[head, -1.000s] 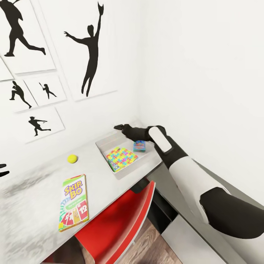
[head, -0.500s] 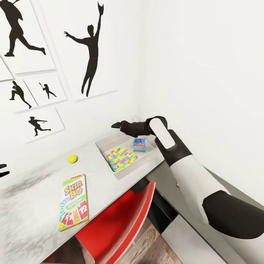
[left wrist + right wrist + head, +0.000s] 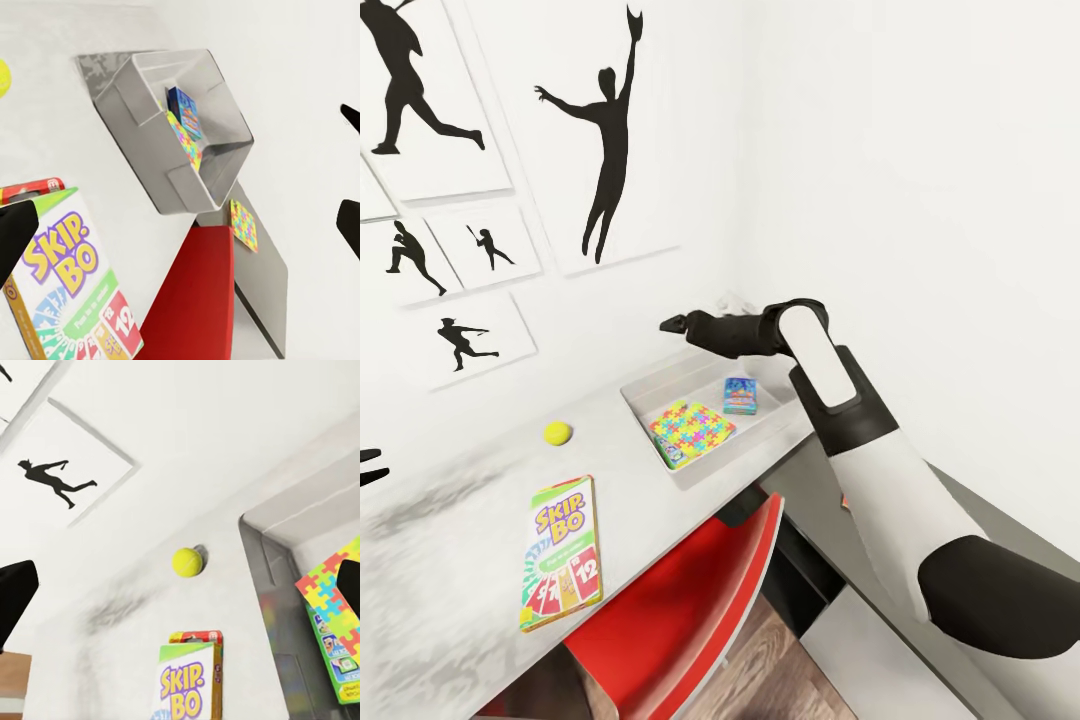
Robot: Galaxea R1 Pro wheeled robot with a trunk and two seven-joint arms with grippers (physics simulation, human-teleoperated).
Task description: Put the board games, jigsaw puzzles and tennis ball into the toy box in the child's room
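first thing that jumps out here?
The right gripper hangs open and empty above the far rim of the toy box, which already holds a bright jigsaw puzzle and the small blue board game. Out on the table, the Skip-Bo box and the tennis ball wait nearer the left gripper.

bare table [image 3: 480,520] around tennis ball [image 3: 557,432], toy box [image 3: 643,398] beside wall

1. Your head cam looks forward and down over the table [image 3: 480,530] from above.
2. Left wrist cam sits close, facing toy box [image 3: 127,105].
3. Right wrist cam looks down from higher (shares Skip-Bo [image 3: 186,690], also [image 3: 71,292], [image 3: 563,550]).
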